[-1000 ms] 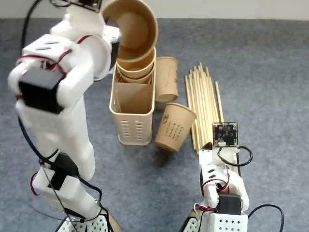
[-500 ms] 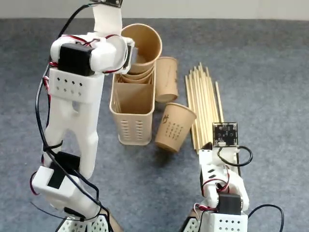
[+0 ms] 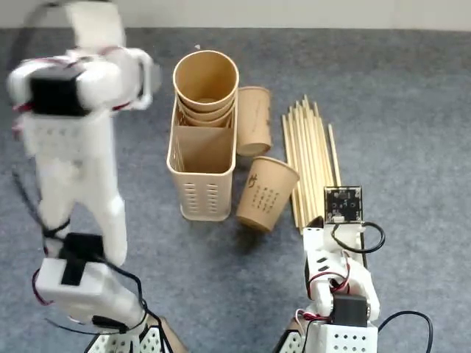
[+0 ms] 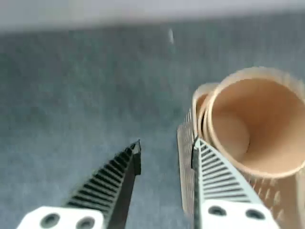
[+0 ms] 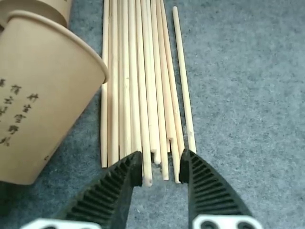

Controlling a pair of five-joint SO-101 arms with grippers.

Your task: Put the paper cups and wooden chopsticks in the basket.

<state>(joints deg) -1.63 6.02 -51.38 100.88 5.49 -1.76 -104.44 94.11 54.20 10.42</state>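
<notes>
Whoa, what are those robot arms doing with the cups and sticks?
They are filling a basket. A stack of paper cups stands in its far end, with the left pincer open and empty beside it. A far cup and a near cup lie tipped over next to the basket. The right pincer is open at the near ends of the wooden chopsticks.

Tan cups [image 3: 205, 82], beige basket [image 3: 201, 170] (perforated), grey carpet [image 3: 412, 110]

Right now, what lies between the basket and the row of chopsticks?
In the high view, two paper cups lie on their sides between the basket and the chopsticks: the far cup and the near cup.
</notes>
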